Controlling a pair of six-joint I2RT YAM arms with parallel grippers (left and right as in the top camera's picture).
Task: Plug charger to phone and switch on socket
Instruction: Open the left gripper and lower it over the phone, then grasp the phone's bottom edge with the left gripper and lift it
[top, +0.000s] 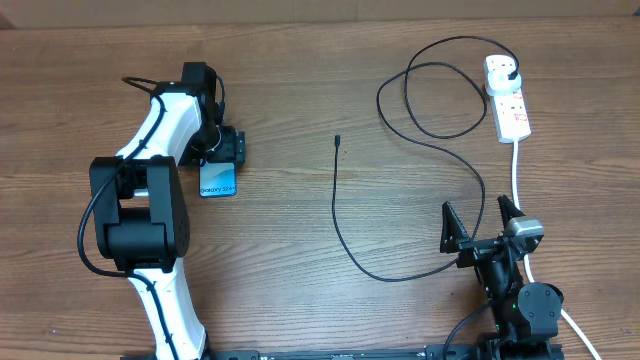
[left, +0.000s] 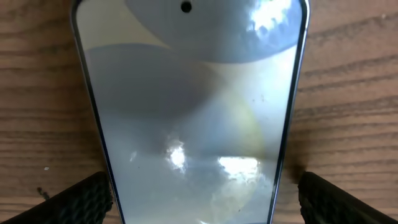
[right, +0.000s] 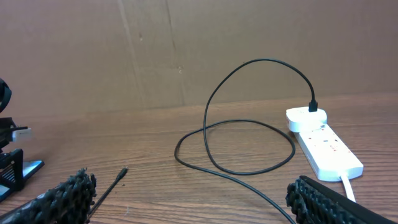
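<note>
One phone (left: 193, 118) between left end effector (left: 200, 200)

Overhead stares straight down on the whole desk (top: 300, 300); left wrist hangs very close above the phone (left: 193, 112), filling its frame; right wrist sits low, looking across at the socket (right: 323, 144), shared with overhead

phone (left: 193, 112): glossy glass, I can see reflections
tabletop (top: 280, 250): matt wood grain
socket (top: 512, 112): smooth white plastic
charger (top: 335, 190): matt black

The charger (top: 345, 235) enters the socket (top: 510, 100) at its far end; connector tip (top: 337, 139) lies left of socket, phone (top: 218, 182) farther left.
</note>
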